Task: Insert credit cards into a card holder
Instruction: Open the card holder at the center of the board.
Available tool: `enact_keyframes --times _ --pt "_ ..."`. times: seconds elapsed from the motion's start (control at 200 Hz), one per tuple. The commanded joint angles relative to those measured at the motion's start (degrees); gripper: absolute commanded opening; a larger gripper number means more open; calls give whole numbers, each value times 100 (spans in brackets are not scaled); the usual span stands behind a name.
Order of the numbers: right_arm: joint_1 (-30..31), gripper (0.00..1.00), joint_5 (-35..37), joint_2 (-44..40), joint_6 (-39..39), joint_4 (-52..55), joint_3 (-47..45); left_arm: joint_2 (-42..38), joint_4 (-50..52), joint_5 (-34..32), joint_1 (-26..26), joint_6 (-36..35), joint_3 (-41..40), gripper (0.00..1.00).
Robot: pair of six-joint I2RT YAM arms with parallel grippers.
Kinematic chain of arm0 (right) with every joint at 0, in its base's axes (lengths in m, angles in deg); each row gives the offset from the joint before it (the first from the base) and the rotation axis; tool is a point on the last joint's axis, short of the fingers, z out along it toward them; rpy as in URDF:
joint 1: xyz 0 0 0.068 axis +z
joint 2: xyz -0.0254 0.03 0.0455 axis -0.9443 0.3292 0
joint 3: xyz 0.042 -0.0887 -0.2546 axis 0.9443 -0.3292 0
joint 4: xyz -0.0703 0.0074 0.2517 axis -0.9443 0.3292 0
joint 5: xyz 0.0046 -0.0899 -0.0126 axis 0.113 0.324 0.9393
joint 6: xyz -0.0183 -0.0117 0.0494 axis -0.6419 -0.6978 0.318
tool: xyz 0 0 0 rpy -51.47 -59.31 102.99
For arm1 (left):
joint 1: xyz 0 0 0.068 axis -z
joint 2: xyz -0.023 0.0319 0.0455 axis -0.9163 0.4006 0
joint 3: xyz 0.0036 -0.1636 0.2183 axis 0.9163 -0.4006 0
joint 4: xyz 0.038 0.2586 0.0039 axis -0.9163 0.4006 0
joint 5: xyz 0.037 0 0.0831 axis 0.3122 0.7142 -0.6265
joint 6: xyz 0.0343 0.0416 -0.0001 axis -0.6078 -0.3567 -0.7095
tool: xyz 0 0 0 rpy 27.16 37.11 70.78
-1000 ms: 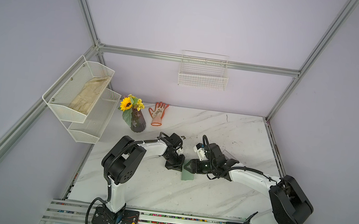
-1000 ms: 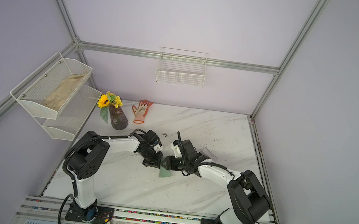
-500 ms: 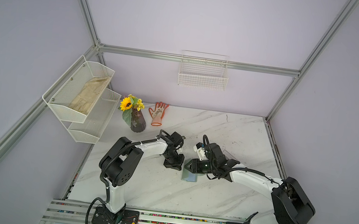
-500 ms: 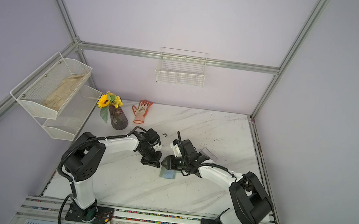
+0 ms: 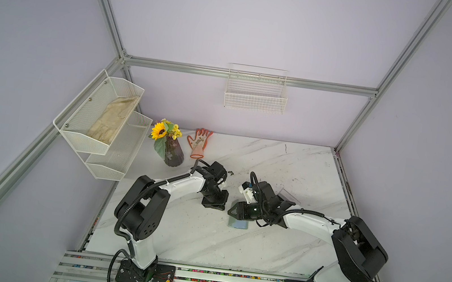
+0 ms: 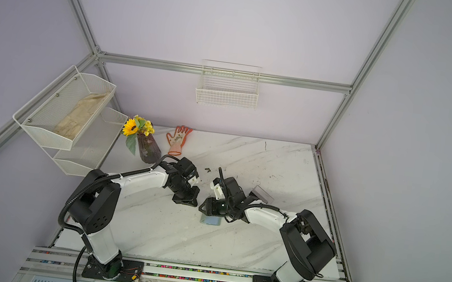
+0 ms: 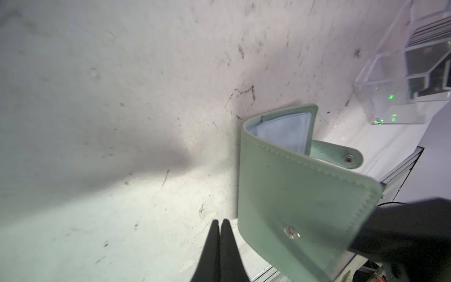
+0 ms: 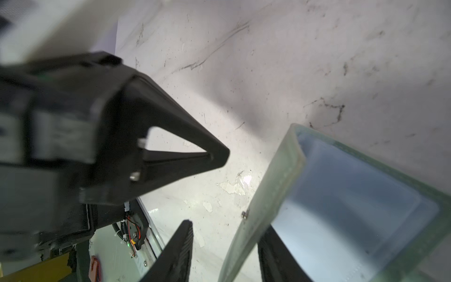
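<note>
A: Lilac walls, an aluminium frame, a marble table [image 5: 278, 252]. What hangs up there?
B: A mesh shelf [image 5: 102, 128] holding a pale cloth [image 5: 113, 121], well out beyond the left gripper [image 7: 219, 223], and a wire basket [image 5: 255, 99] on the back wall, far past both grippers.
A: The arms?
B: The left arm [image 5: 180, 183] and right arm [image 5: 309, 221] reach inward; their grippers sit near each other at mid-table, apart.
A: Smaller things?
B: A vase [image 5: 173, 154] and an orange glove [image 5: 199, 144], well behind the left gripper. A clear box [image 7: 395, 80] stands near the right gripper [image 8: 225, 227], behind it, dark cards [image 7: 429, 31] stacked inside.
A: The holder [image 7: 292, 195]?
B: On the table under the right gripper, near the left gripper's tips. It is half open: one leaf lies flat, the flap [image 8: 273, 185] rises off it.
A: Does the left gripper grip it?
B: No. It is clenched on nothing, fingers [image 7: 212, 244] pressed together.
A: And the right?
B: Released. Its fingers [image 8: 179, 251] stand apart with the flap between them; one is clear of the flap's outside, the other sits close at the lining side. Whether that one touches, I cannot tell.
A: Smallest bits?
B: The snap tab [image 7: 341, 156] pokes out from the flat leaf, away from the left gripper. A metal stud [image 7: 291, 232] sits on the flap's outside, near the right gripper.
</note>
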Motion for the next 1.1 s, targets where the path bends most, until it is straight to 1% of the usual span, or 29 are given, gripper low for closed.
enact_keyframes --times 0.0,0.11,0.22,0.46,0.715,0.785,0.83,0.87,0.9,1.095 --pt "124 48 -140 267 63 -259 231 -529 295 -164 -298 -241 277 0" --pt "235 49 -195 480 81 -362 353 -782 428 -195 -598 -316 233 0" --pt "350 51 -157 582 50 -277 531 -925 474 -181 -787 -334 164 0" --pt "441 59 -13 652 -16 -64 734 -967 442 -79 -842 -308 143 0" --pt "446 59 103 855 119 -259 539 -872 388 176 -847 -299 548 0" --pt "444 56 117 957 157 -361 465 -800 381 259 -847 -291 684 0" --pt "447 52 116 1038 190 -423 421 -750 377 324 -847 -283 759 0" --pt "447 47 56 1116 211 -503 389 -705 355 386 -847 -275 801 0" --pt "448 45 -6 1175 220 -564 366 -679 326 429 -847 -252 803 0" --pt "470 44 -59 1371 237 -700 245 -617 81 679 -814 -120 717 0"
